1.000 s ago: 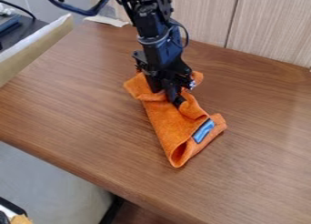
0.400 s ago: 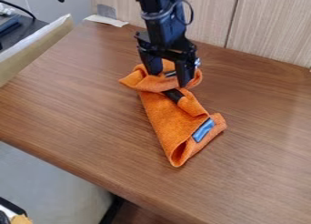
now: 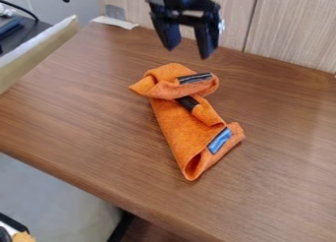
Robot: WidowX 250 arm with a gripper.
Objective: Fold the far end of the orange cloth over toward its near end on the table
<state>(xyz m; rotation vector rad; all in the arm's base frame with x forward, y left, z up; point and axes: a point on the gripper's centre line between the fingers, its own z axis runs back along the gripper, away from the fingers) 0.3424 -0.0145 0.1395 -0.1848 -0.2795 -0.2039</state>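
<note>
Above, parted empty jaws (image 3: 189, 48), fuzzy folded orange cloth (image 3: 181, 133), smooth wood-grained tabletop (image 3: 282, 152).

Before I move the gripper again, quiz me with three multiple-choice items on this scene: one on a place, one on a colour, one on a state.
1. Where is the gripper?
A) Pinching the cloth's near tip
B) Off the cloth, on the side toward the wall panels
C) Beyond the table's near edge

2. What colour is the patch by the cloth's near tip?
A) Green
B) Red
C) Blue

3. How does the cloth lie?
A) Partly folded over itself
B) Spread out flat
C) Hanging off the table

1 B: bare tabletop shows between fingertips and cloth.
2 C: it shows blue against orange fabric.
3 A: its far end is doubled over.
</note>
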